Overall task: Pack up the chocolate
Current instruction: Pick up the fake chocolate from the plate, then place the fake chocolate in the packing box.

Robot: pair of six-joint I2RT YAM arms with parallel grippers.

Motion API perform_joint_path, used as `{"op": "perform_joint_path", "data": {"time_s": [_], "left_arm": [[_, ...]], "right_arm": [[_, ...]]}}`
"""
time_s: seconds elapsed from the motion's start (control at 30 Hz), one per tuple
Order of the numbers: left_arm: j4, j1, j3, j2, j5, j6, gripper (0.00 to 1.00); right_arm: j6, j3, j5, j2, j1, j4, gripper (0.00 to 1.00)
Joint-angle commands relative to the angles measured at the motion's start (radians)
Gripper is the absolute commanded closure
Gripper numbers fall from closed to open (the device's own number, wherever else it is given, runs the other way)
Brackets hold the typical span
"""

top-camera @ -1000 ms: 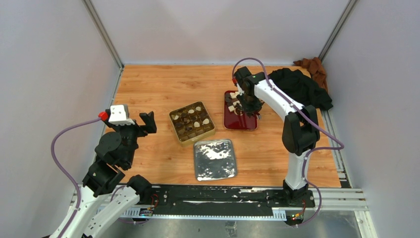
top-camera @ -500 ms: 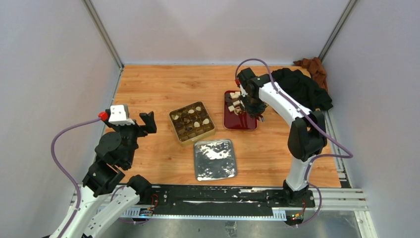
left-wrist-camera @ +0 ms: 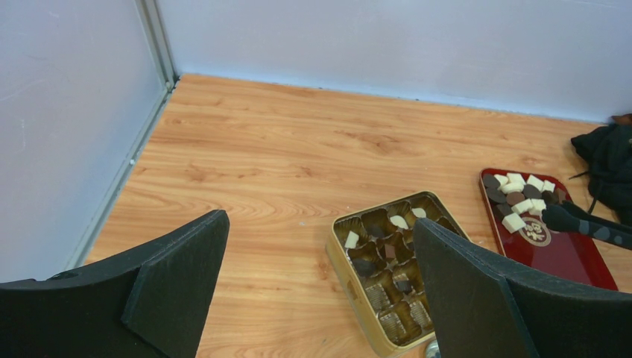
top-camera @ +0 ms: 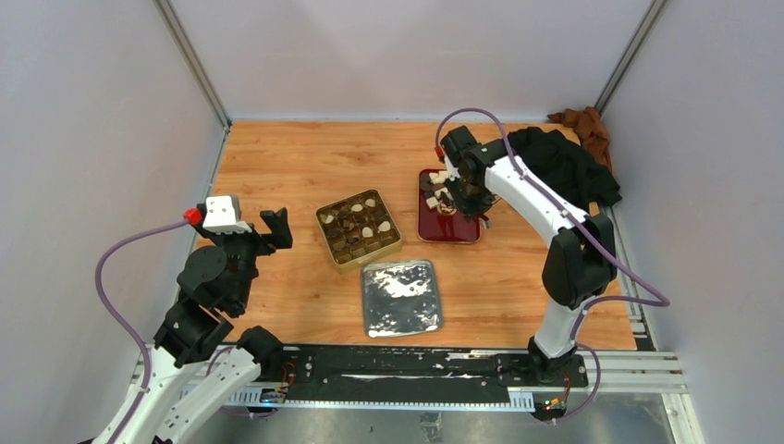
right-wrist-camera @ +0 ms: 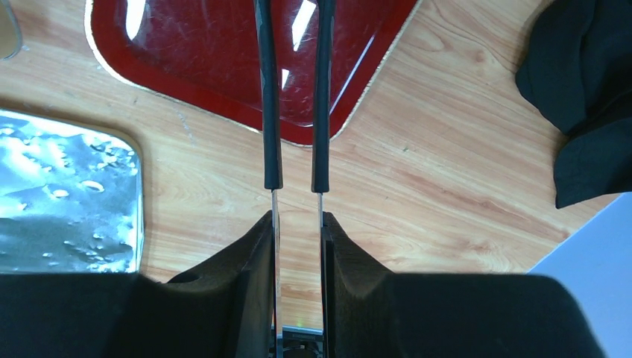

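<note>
A: Top view. Chocolate heaped at far end of tray; a few pieces already in tin, many cells bare. Step in hand, by judgement: picking one piece off the tray.

B: Agreed. Best taken from the heap's edge, one piece only, neighbours left alone.

A: Left wrist view. Left gripper spread to its widest, holding nothing, well apart from the tin. Tongs reaching in from the right, tips beside the pieces; whether anything sits between the tips, cannot tell.

B: Then squeeze gently, lift straight up, check the catch before crossing to the tin.

A: Right wrist view. Right gripper clamped on the tongs' two arms, pressing them to a narrow gap. Arms run out over bare red tray, tips cut off by the top edge. No chocolate visible here.

B: Hold pressure even, so as not to crush or flick a piece. Aim for a bare cell, lower in, then ease off.
</note>
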Motion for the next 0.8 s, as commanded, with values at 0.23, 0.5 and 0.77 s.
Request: {"op": "perform_joint_path", "data": {"time_s": [0.23, 0.5, 0.77], "left_arm": [[0.021, 0.005, -0.012, -0.008, -0.007, -0.001, 0.00], [0.021, 0.005, -0.012, -0.010, -0.005, -0.001, 0.00], [0.020, 0.006, -0.012, -0.011, -0.006, -0.002, 0.00]], "right_arm": [[0.000, 0.069, -0.023, -0.063, 0.121, -0.038, 0.90], [0.008, 0.123, -0.028, -0.072, 0.218, -0.051, 0.89], [0.016, 0.187, -0.034, -0.032, 0.326, -0.051, 0.89]]}}
